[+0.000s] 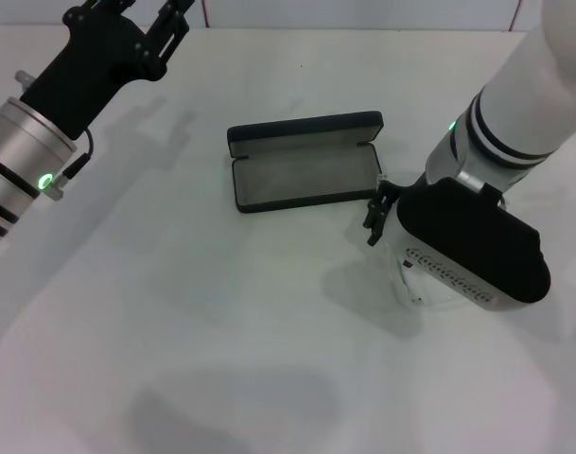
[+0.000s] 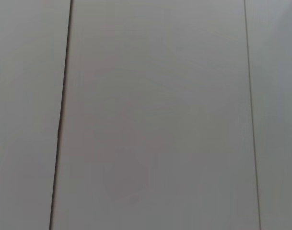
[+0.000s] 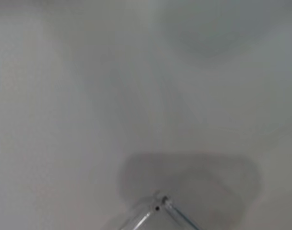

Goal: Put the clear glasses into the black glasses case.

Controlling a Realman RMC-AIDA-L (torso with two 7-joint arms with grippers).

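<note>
The black glasses case (image 1: 305,161) lies open in the middle of the white table, its grey lining up and its lid toward the far side. My right gripper (image 1: 374,214) points down just right of the case's near right corner, mostly hidden under its own wrist. Only a corner of the clear glasses (image 3: 157,211) shows, in the right wrist view: a hinge and two clear edges lying on the table, not yet held by that gripper. My left gripper (image 1: 165,24) is raised at the far left, away from the case.
The right wrist casts a shadow on the white table (image 1: 174,312) in front of the case. The left wrist view shows only pale panels with dark seams (image 2: 62,115).
</note>
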